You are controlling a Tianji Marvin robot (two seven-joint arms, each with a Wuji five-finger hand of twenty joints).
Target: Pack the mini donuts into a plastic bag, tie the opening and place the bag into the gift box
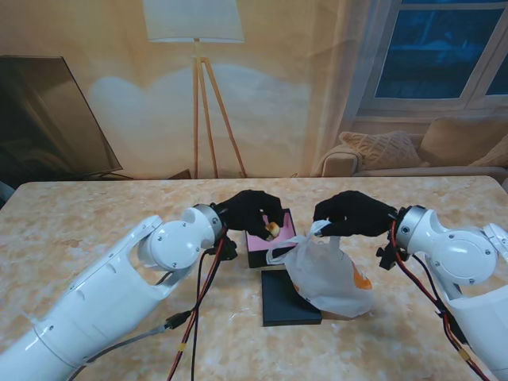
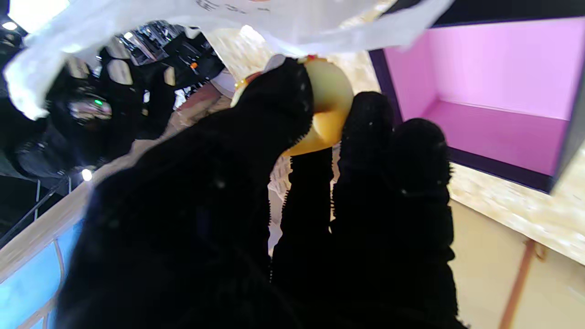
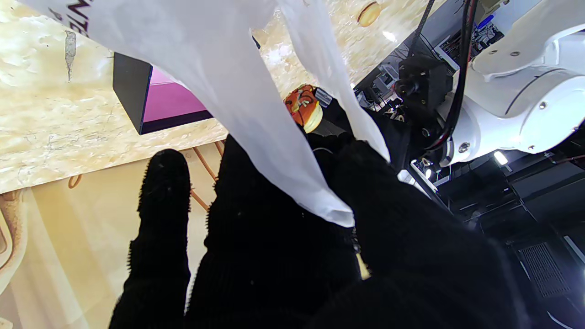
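Note:
My left hand [image 1: 248, 213] is shut on a mini donut [image 1: 272, 230], pale yellow with an orange top, held over the pink-lined gift box [image 1: 255, 244] beside the bag's mouth. The left wrist view shows the donut [image 2: 327, 114] pinched between thumb and fingers, the box [image 2: 493, 96] behind it. My right hand [image 1: 353, 214] is shut on the rim of the white plastic bag [image 1: 329, 274], holding it up; something orange shows through its side. In the right wrist view the bag [image 3: 237, 91] hangs from my fingers [image 3: 274, 256], with the donut [image 3: 302, 107] beyond it.
The dark box lid [image 1: 290, 298] lies flat on the table, nearer to me than the box and partly under the bag. Another donut [image 3: 369, 13] lies on the marble table [image 1: 95, 222]. A sofa and a floor lamp stand beyond the far edge.

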